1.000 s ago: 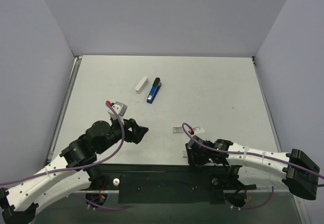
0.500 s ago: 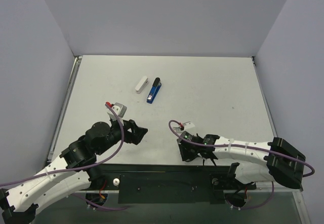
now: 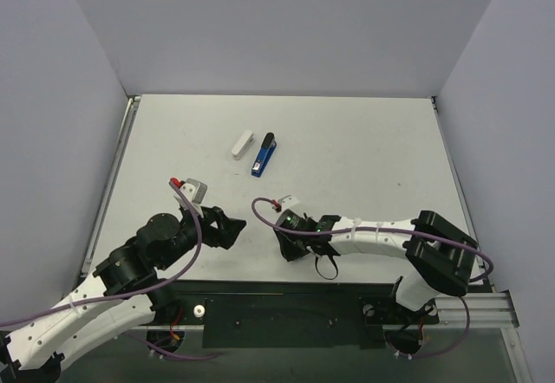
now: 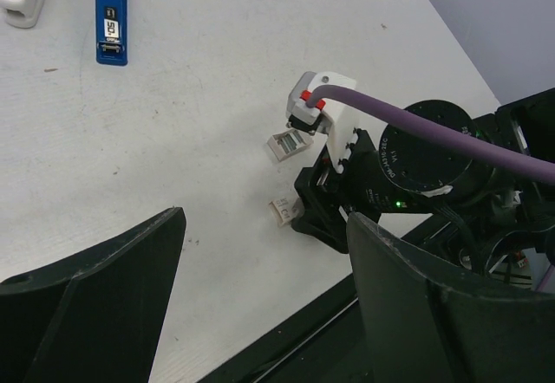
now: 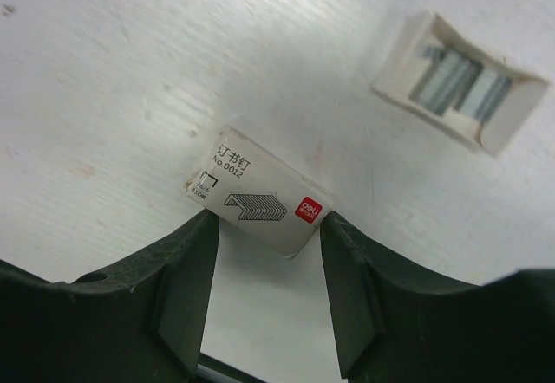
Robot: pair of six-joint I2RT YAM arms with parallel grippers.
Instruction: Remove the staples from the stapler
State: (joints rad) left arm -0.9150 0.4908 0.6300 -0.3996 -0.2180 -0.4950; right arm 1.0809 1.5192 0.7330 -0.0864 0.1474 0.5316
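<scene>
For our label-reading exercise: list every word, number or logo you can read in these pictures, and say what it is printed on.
"订书钉": on the staple box sleeve.
"No.0012": on the same sleeve.
Red logo and small print on that sleeve: blurred.
Label on the blue stapler: too small to read.
Print on the right arm's wrist motor: too small to read.

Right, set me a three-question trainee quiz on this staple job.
1. True or false: the blue stapler lies on the table, touched by neither arm.
2. What sits between the right jaws? A) a printed staple box B) a pen C) a coin
3. Fill in: the left jaws stand ___.
Key: 1 true; 2 A; 3 open.
</scene>
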